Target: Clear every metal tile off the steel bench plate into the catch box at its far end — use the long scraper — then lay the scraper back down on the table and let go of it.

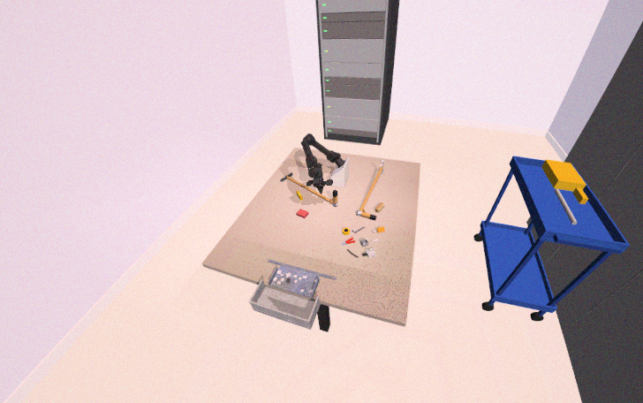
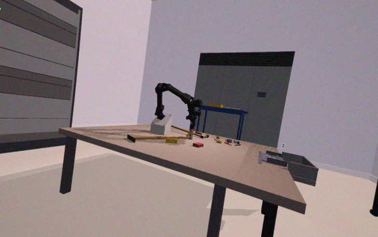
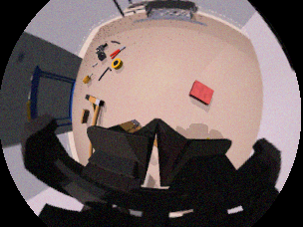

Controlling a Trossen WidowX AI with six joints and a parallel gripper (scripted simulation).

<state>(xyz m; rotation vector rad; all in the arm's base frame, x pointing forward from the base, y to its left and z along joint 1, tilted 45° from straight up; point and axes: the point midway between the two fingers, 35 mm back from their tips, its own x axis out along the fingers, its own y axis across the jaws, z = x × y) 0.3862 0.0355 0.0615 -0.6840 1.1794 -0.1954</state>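
A long wooden-handled tool (image 1: pixel 309 189) (image 2: pixel 159 137) with a black crosspiece and an upright black-topped grip lies near the arm. A second long tool (image 1: pixel 372 187) lies to its right in the top view; which is the scraper is unclear. My gripper (image 1: pixel 321 190) (image 2: pixel 192 127) (image 3: pixel 156 120) is shut and empty, pointing down just above the first tool's handle near its upright grip; contact cannot be told. The steel plate (image 1: pixel 308 288) lies at the far table edge, with several pale tiles (image 1: pixel 289 274) on it. The grey catch box (image 1: pixel 283 316) (image 2: pixel 302 173) adjoins its outer end.
A red block (image 1: pixel 302 213) (image 2: pixel 198 144) (image 3: pixel 201 93) and a yellow block (image 1: pixel 298 194) (image 2: pixel 171 140) lie near the arm. A tape roll (image 1: pixel 345 231) (image 3: pixel 117 64), red pliers (image 1: pixel 349 241) and other small tools lie toward the plate. A grey bar (image 1: pixel 327 276) borders the plate's near end.
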